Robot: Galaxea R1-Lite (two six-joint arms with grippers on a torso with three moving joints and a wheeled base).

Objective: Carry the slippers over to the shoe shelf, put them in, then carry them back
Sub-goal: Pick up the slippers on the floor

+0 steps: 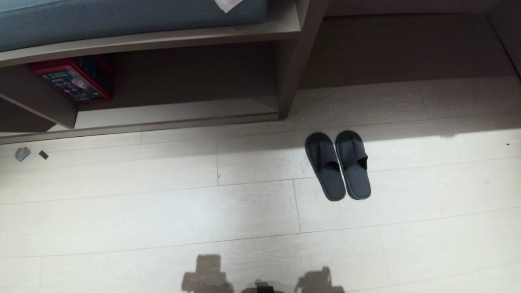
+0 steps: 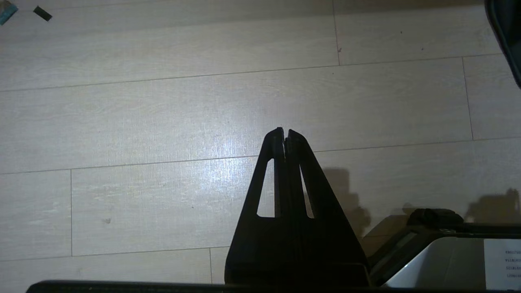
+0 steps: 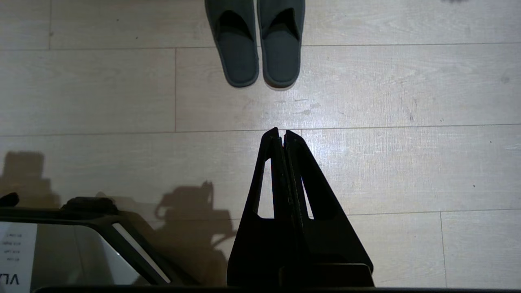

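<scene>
Nearest, the left gripper (image 2: 285,134) and right gripper (image 3: 281,133) hang clenched and empty over the pale plank floor (image 1: 163,219). Beyond lie the dark slate-grey cloth slippers (image 1: 338,165), untouched; farther left, the grey-beige laminate shoe shelf (image 1: 179,112) awaits. Everything remains undone.

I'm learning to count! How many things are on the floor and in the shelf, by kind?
Slippers: 2, side by side on the floor
Red box: 1, in the shoe shelf
Small scraps: 2, on the floor by the shelf
Total: 5
</scene>
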